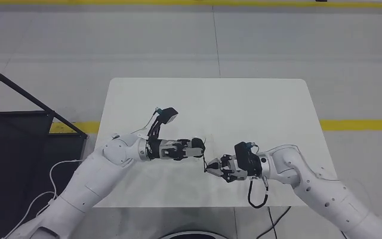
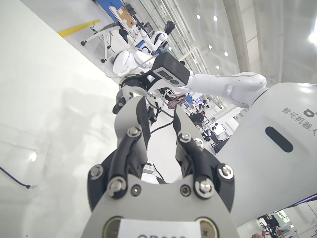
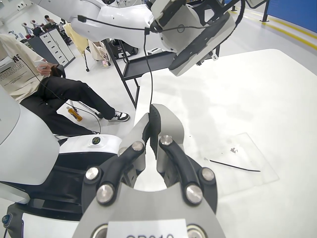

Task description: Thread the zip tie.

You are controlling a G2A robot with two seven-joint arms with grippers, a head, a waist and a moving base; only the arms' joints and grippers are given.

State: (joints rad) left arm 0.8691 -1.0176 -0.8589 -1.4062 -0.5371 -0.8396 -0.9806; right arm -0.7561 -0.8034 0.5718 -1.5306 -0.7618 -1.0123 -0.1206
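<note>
A thin black zip tie [image 3: 149, 75] rises from my right gripper [image 3: 149, 111], which is shut on its lower end. The strap runs up to a small black head [image 3: 146, 31] beside the left gripper [image 3: 168, 8]. In the top view the two grippers face each other over the table's front middle, left gripper [image 1: 201, 146] a little farther back than the right gripper [image 1: 209, 166]. The left gripper [image 2: 158, 106] is open; thin black strands cross the gap between its fingers, and I cannot tell whether they touch the pads.
A second black zip tie [image 3: 232, 166] lies flat on a clear sheet [image 3: 262, 149] on the white table [image 1: 268, 107]; it also shows as a black zip tie [image 2: 13, 177] on the tabletop. A black cart [image 1: 24, 137] stands off the table's left edge.
</note>
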